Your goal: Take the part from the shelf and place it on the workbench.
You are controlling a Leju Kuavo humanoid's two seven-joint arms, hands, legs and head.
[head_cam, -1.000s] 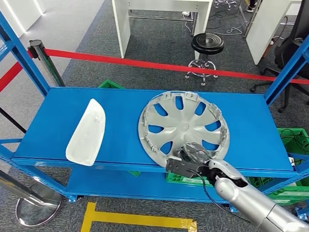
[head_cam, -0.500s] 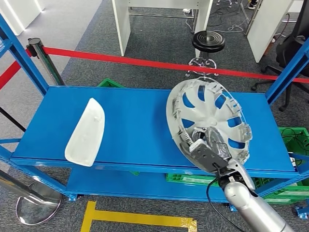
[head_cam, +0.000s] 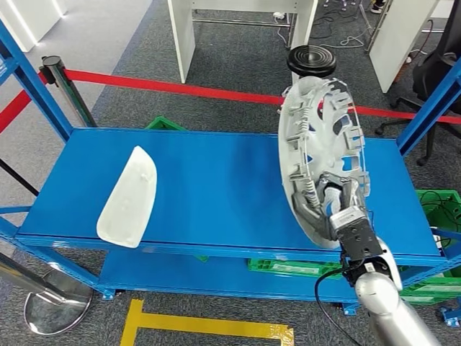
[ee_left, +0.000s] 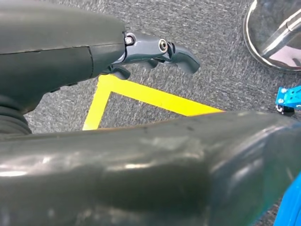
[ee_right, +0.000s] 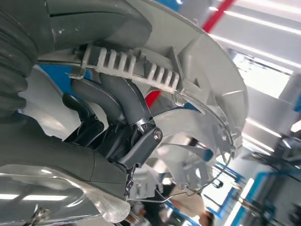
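Head view shows the right hand (head_cam: 338, 209) gripping the lower rim of the silver wheel cover (head_cam: 320, 155), held almost on edge above the right end of the blue shelf (head_cam: 217, 187), while the left hand (ee_left: 156, 49) holds nothing, its fingers loosely extended.

My right hand (head_cam: 341, 216) gripping wheel cover (head_cam: 320, 144) rim, arm reaching up; my left hand (ee_left: 156, 49) hanging, holding nothing.
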